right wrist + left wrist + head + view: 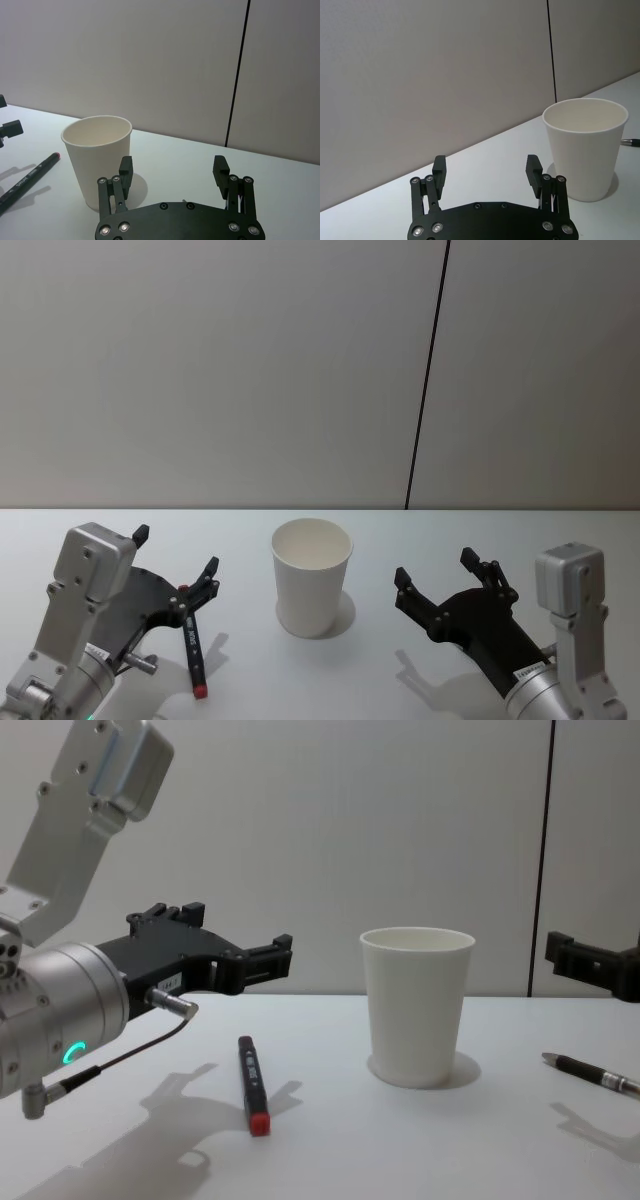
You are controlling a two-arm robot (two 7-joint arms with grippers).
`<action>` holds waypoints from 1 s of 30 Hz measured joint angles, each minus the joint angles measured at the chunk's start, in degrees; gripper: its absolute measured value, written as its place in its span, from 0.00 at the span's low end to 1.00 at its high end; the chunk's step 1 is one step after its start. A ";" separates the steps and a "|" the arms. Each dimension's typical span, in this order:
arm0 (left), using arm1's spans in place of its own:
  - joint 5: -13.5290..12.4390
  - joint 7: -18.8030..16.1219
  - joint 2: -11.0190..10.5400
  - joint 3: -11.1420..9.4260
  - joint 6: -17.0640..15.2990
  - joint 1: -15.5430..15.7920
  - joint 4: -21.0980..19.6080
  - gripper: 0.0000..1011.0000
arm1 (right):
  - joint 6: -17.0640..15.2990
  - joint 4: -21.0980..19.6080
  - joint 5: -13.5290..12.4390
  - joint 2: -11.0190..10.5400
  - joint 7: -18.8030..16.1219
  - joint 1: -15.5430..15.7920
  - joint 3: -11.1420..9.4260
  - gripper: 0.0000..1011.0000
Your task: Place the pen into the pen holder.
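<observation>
On white table (500,540) — pen holder (312,580) | grey wall (200,370) behind | left gripper (176,551), right gripper (435,568) wide, empty

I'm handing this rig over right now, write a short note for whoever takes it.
The left gripper is open and empty, raised over the far end of the black marker, which lies flat on the table left of the cup.
The right gripper is open and empty, right of the cup.
The cup stands upright mid-table, nothing seen inside. A slim pen lies right of it.
Done: nothing. Left: pick up a pen and drop it in the cup.
</observation>
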State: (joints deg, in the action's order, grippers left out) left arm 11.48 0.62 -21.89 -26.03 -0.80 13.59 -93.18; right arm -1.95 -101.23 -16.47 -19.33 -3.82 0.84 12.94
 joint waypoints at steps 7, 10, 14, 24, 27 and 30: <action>0.00 0.00 0.00 0.00 0.00 0.00 0.00 0.99 | 0.00 0.00 0.00 0.00 0.00 0.00 0.00 0.99; 0.00 0.00 0.00 0.00 0.00 0.00 0.00 0.99 | 0.00 0.00 0.00 0.00 0.00 0.00 0.00 0.99; 0.00 0.00 0.00 0.00 0.00 0.00 0.00 0.99 | 0.00 0.00 0.00 0.00 0.00 0.00 0.00 0.99; 0.00 0.00 0.00 0.00 0.00 0.01 0.00 0.99 | 0.00 0.00 0.00 0.00 0.00 0.00 0.00 0.99; 0.00 0.00 0.00 0.00 0.00 0.00 0.00 0.99 | 0.00 0.00 0.00 0.00 0.00 0.00 0.00 0.99; 0.00 0.00 0.00 0.00 0.00 0.00 0.00 0.99 | 0.00 0.00 0.00 0.00 0.00 0.00 0.00 0.99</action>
State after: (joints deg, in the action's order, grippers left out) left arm 11.48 0.63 -21.90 -26.02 -0.80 13.59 -93.18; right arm -1.95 -101.23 -16.46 -19.33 -3.83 0.84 12.94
